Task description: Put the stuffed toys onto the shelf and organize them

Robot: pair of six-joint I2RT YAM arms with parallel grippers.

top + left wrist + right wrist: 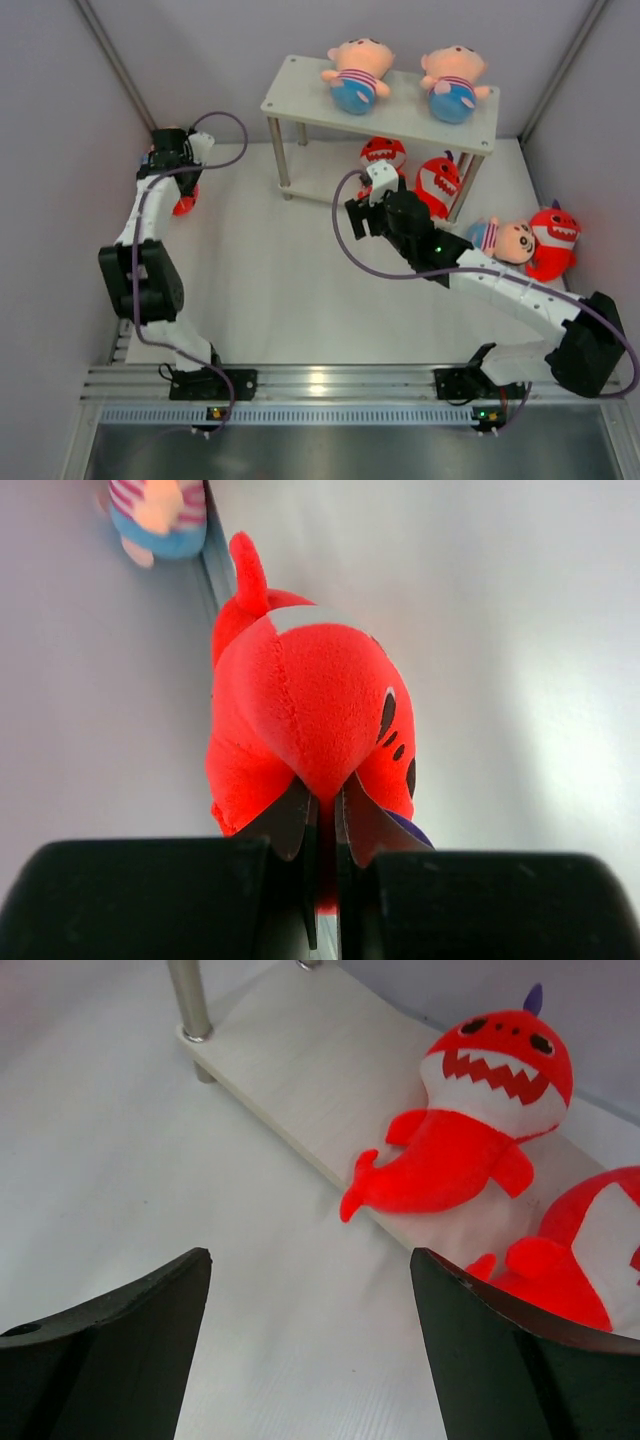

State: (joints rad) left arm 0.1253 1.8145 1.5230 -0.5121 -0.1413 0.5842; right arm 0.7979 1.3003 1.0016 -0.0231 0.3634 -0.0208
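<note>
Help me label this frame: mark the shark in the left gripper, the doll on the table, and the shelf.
shark [310,700], left wrist view, its red body.
doll [516,240], top external view, its face.
shelf [405,108], top external view, bare top board.

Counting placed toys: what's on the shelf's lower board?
One red shark and a second shark lie on the lower board; the top board hides its back part from above.

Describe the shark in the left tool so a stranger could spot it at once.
From the pale shelf at the back of the table, look left to the side wall. There the left tool is shut on a red shark. It is the only toy gripped, and the only one left of the shelf.
</note>
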